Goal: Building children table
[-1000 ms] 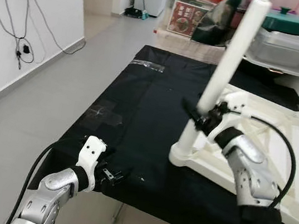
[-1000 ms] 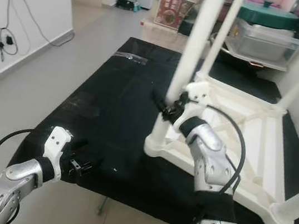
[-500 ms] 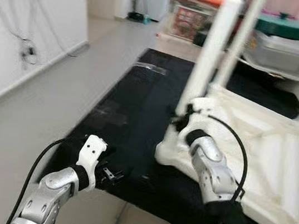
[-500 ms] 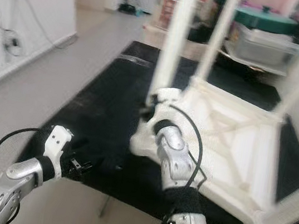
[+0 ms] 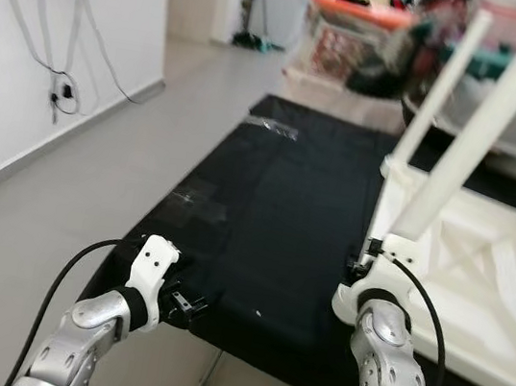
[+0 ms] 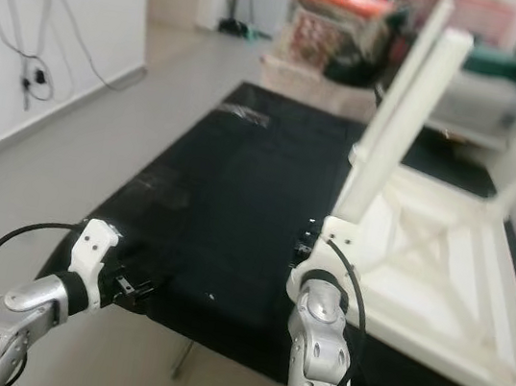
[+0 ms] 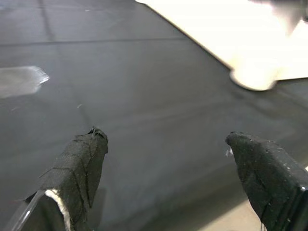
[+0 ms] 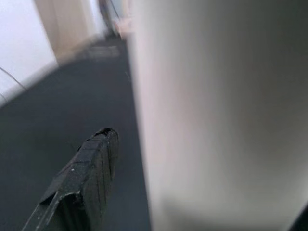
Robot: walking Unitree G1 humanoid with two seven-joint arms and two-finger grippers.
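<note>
fingers of the left gripper (image 7: 168, 178) are held spread, empty, over the black mat (image 5: 277, 196). right gripper (image 5: 363, 259) is set at the near leg (image 5: 463, 151) base; closure cannot be told. upturned table (image 5: 479, 275) is judged light, stiff, slick plastic; best gripped low on the leg.

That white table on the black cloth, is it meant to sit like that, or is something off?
The white table lies upside down on the black cloth, legs up. The near leg is standing straight; it only looks askew from this angle. The right gripper is at that leg's base; the left gripper hovers open at the cloth's near edge.
</note>
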